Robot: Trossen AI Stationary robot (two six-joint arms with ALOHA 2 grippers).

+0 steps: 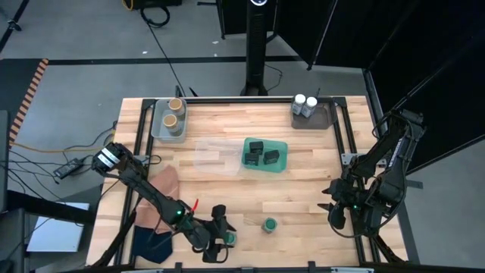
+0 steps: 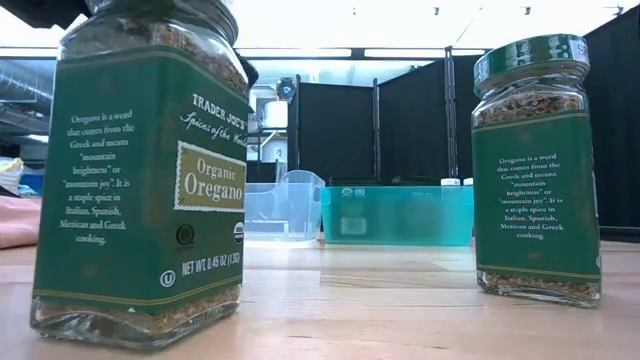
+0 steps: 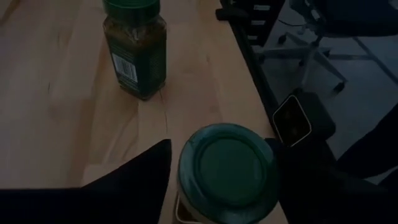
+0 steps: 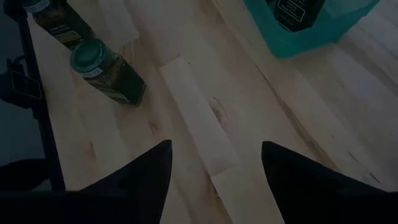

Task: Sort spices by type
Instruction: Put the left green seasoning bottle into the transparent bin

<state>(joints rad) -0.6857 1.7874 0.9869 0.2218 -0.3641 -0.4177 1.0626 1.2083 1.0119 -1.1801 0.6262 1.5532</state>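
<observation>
Two green-lidded oregano jars stand on the table near its near edge. My left gripper (image 1: 221,233) is over the nearer jar (image 1: 227,239) (image 3: 227,171) (image 2: 140,170), open, one finger on either side of its lid. The second jar (image 1: 269,224) (image 3: 135,50) (image 2: 535,170) stands free to its right. Dark tins lie in the teal tray (image 1: 282,144). Tan-lidded jars sit in the far-left grey tray (image 1: 158,129), white-lidded jars in the far-right grey tray (image 1: 322,120). My right gripper (image 1: 330,210) (image 4: 214,180) hangs open over bare wood at the right. My left gripper comes down from above with a finger on each side of the nearer jar's green lid (image 3: 205,149). One finger (image 3: 298,174) lies close against the lid's rim, but I cannot tell whether it touches. The jar stands upright on the table.
A clear tray (image 1: 216,155) sits left of the teal one at mid-table. An orange cloth (image 1: 163,189) and a navy cloth (image 1: 151,246) lie under my left arm. The table's black frame rail (image 3: 249,37) runs along the near edge beside the jars.
</observation>
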